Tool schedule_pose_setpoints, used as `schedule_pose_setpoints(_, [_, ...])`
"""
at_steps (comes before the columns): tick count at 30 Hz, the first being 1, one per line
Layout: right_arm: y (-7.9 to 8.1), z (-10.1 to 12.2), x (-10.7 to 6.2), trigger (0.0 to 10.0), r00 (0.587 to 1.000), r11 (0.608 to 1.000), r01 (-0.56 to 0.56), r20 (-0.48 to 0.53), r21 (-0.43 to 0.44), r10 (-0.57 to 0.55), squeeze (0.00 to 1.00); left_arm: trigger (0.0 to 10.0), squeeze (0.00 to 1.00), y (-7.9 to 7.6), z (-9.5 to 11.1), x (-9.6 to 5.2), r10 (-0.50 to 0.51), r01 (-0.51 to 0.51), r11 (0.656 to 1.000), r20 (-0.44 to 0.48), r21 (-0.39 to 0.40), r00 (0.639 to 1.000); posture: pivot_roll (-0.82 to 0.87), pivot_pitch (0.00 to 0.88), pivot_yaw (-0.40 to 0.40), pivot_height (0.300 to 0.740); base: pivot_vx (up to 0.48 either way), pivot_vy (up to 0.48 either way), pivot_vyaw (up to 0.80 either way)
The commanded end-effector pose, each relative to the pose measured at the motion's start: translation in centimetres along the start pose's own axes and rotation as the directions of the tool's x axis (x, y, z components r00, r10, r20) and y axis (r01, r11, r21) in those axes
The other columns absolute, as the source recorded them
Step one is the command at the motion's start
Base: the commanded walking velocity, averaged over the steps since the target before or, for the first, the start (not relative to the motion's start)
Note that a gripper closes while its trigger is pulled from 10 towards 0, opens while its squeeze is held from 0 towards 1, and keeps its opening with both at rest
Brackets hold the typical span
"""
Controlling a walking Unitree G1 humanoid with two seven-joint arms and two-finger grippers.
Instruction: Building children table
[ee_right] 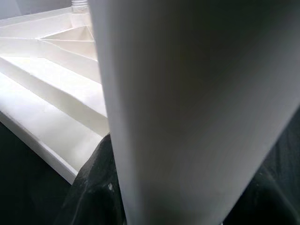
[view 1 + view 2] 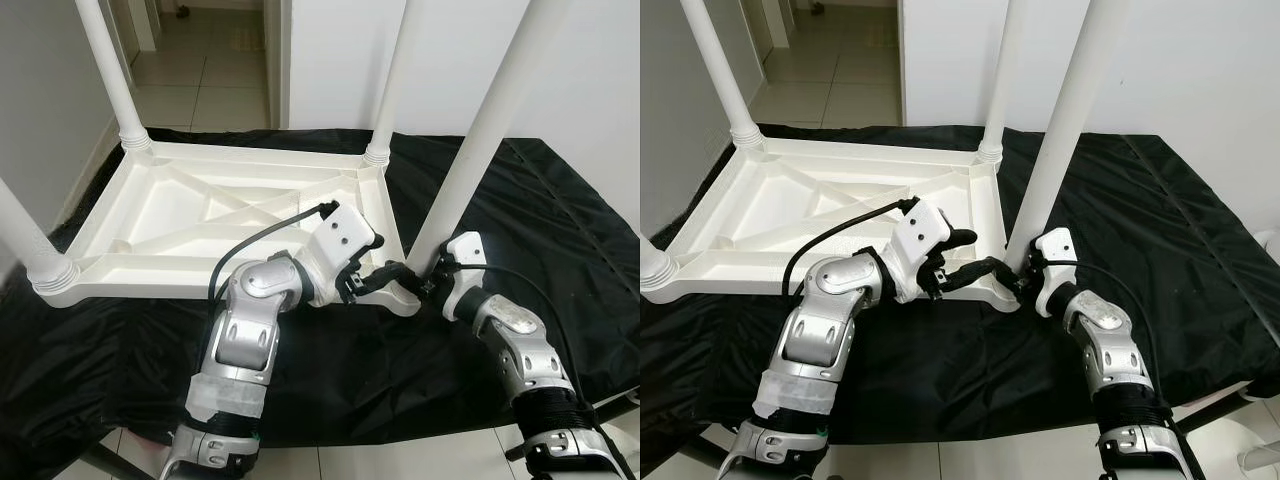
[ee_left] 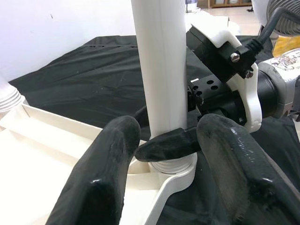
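A black cloth covers a workbench in front of a white wall, with pale floor tiles running away through a doorway at the far left. On the cloth lies the white plastic children's table, turned upside down so that its ribbed underside faces up. Three legs stand upright in its corner sockets: the far-left leg, the far-right leg and the near-left leg.

The fourth leg stands at the near-right corner, leaning slightly to the right, its foot at the socket collar there. The right gripper is at the base of this leg from the right side; its jaws are pinching the leg, one black finger lying across the leg's near face just above the collar. The left gripper reaches in from the left along the table's near edge, its jaws spread apart, one finger on either side of the socket, near the leg but not closed on it.
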State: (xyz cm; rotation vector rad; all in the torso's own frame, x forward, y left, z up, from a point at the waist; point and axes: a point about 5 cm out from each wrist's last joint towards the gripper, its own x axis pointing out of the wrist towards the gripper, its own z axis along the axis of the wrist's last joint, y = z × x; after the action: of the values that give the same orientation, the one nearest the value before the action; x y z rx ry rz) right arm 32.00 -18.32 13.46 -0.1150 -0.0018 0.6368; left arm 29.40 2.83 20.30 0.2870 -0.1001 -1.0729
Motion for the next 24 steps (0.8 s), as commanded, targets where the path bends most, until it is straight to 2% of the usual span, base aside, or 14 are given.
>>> schedule_pose_setpoints(1, [1.2, -0.6, 0.0, 10.0, 1.0, 1.0, -0.017, -0.009, 0.02, 0.017, 0.0, 10.0, 0.0, 1.0, -0.1, -0.1, 0.261, -0.261, 0.965, -0.009, 0.003, 0.965, 0.0, 0.0, -0.065, 0.74, 0.0, 0.0, 0.0])
schedule_pose_setpoints(5, [1.3, -0.5, -0.2, 10.0, 1.0, 0.999, 0.028, -0.007, 0.02, -0.027, 0.0, 10.0, 0.0, 0.8, -0.3, -0.2, 0.261, -0.261, 0.965, -0.013, 0.002, 0.965, 0.01, 0.0, -0.074, 0.74, 0.0, 0.0, 0.0])
schedule_pose_setpoints(7, [1.0, -0.3, -0.4, 10.0, 0.994, 0.994, 0.105, -0.026, 0.003, -0.105, 0.0, 10.0, 0.0, 0.8, -0.4, -0.2, 0.261, -0.261, 0.965, -0.018, 0.002, 0.965, 0.01, 0.0, -0.078, 0.74, 0.0, 0.0, 0.0])
schedule_pose_setpoints(10, [1.0, -0.3, -0.4, 10.0, 0.993, 0.994, 0.112, -0.027, 0.002, -0.112, 0.0, 10.0, 0.0, 0.8, -0.4, -0.3, 0.262, -0.262, 0.965, -0.018, 0.002, 0.965, 0.01, 0.0, -0.078, 0.74, 0.0, 0.0, 0.0])
schedule_pose_setpoints(11, [0.9, 0.0, -0.6, 10.0, 0.983, 0.983, 0.183, -0.027, 0.014, -0.182, 0.0, 10.0, 0.0, 0.8, -0.5, -0.4, 0.266, -0.266, 0.964, -0.022, -0.001, 0.964, 0.01, 0.0, -0.085, 0.74, 0.0, 0.0, 0.0])
schedule_pose_setpoints(12, [0.9, 0.0, -0.6, 10.0, 0.983, 0.983, 0.183, -0.027, 0.014, -0.182, 0.0, 10.0, 0.0, 0.8, -0.5, -0.4, 0.266, -0.266, 0.964, -0.022, -0.001, 0.964, 0.01, 0.0, -0.085, 0.74, 0.0, 0.0, 0.0])
schedule_pose_setpoints(13, [0.8, 0.3, -1.2, 10.0, 0.931, 0.928, 0.365, -0.033, 0.074, -0.364, 0.0, 10.0, 0.0, 0.8, -0.7, -0.6, 0.274, -0.274, 0.962, -0.031, -0.004, 0.961, 0.01, 0.0, -0.09, 0.74, 0.0, 0.0, 0.0])
schedule_pose_setpoints(14, [0.8, 0.3, -1.5, 10.0, 0.903, 0.898, 0.429, -0.039, 0.097, -0.427, 0.0, 10.0, 0.0, 0.9, -0.8, -0.7, 0.277, -0.277, 0.961, -0.035, -0.003, 0.96, 0.01, 0.0, -0.09, 0.74, 0.0, 0.0, 0.0])
schedule_pose_setpoints(18, [0.9, 0.4, -1.8, 10.0, 0.862, 0.856, 0.507, -0.035, 0.098, -0.506, 0.0, 10.0, 0.0, 1.0, -0.9, -0.8, 0.28, -0.28, 0.96, -0.041, -0.001, 0.959, 0.0, 0.0, -0.09, 0.74, 0.0, 0.0, 0.0])
schedule_pose_setpoints(19, [0.9, 0.4, -1.8, 10.0, 0.862, 0.856, 0.507, -0.035, 0.098, -0.506, 0.0, 10.0, 0.0, 1.0, -0.9, -0.8, 0.28, -0.28, 0.96, -0.041, -0.001, 0.959, 0.0, 0.0, -0.09, 0.74, 0.0, 0.0, 0.0])
schedule_pose_setpoints(21, [0.9, 0.3, -2.2, 10.0, 0.796, 0.789, 0.603, -0.034, 0.117, -0.604, 0.0, 10.0, 0.0, 1.0, -1.0, -0.9, 0.282, -0.283, 0.959, -0.045, -0.002, 0.958, 0.0, 0.0, -0.101, 0.74, 0.0, 0.0, 0.0])
schedule_pose_setpoints(23, [0.9, 0.3, -2.2, 10.0, 0.796, 0.789, 0.603, -0.034, 0.117, -0.604, 0.0, 10.0, 0.0, 1.0, -1.0, -0.9, 0.282, -0.283, 0.959, -0.045, -0.002, 0.958, 0.0, 0.0, -0.101, 0.74, 0.0, 0.0, 0.0])
schedule_pose_setpoints(24, [0.9, 0.3, -2.3, 10.0, 0.77, 0.762, 0.636, -0.035, 0.121, -0.637, 0.0, 10.0, 0.0, 1.0, -1.0, -0.9, 0.283, -0.283, 0.959, -0.046, -0.002, 0.958, 0.0, 0.0, -0.101, 0.74, 0.0, 0.0, 0.0])
